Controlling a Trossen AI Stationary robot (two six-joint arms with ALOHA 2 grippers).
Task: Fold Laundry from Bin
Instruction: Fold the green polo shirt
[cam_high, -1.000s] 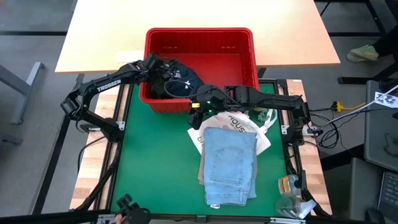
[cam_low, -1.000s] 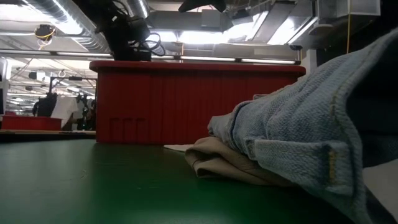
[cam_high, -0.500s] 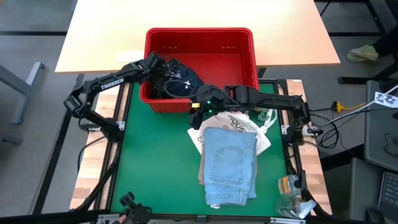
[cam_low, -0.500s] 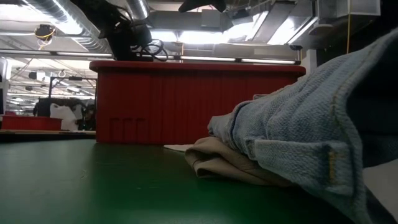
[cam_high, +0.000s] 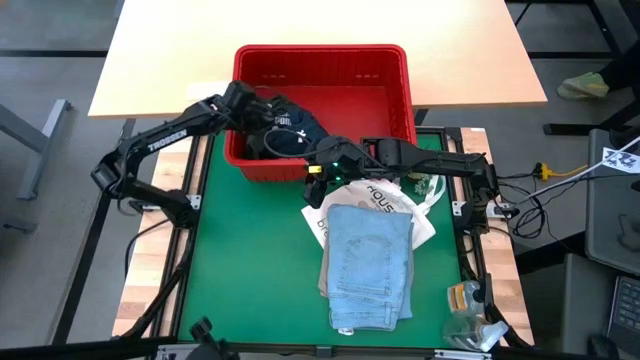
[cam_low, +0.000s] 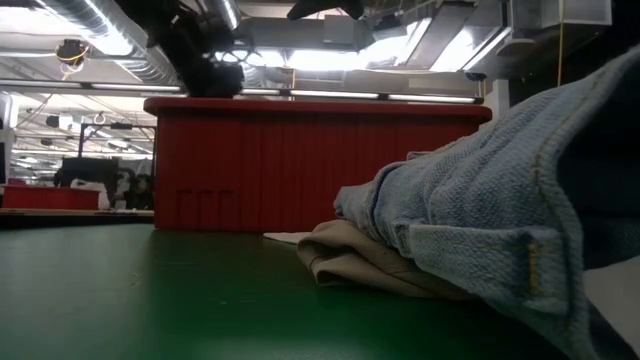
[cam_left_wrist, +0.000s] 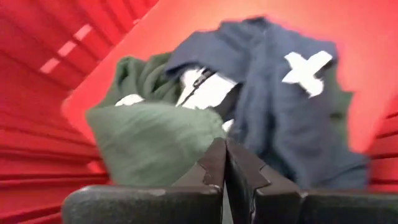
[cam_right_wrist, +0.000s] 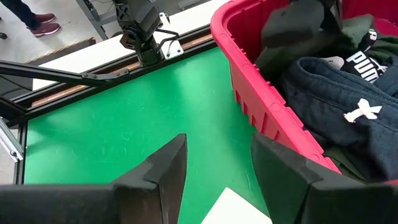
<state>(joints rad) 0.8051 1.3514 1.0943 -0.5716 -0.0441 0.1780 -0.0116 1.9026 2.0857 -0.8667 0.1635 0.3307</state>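
Laundry pick from the red bin

Left gripper (cam_high: 262, 108) sits inside the bin (cam_high: 395, 80), upper centre of the high view, fingers (cam_left_wrist: 239, 165) pressed together at the green garment (cam_left_wrist: 155, 134), though a real pinch is unclear. Navy shorts (cam_high: 295, 128) lie just right of it. Right gripper (cam_high: 312, 172), fingers apart, waits below the bin's front wall, farther off.
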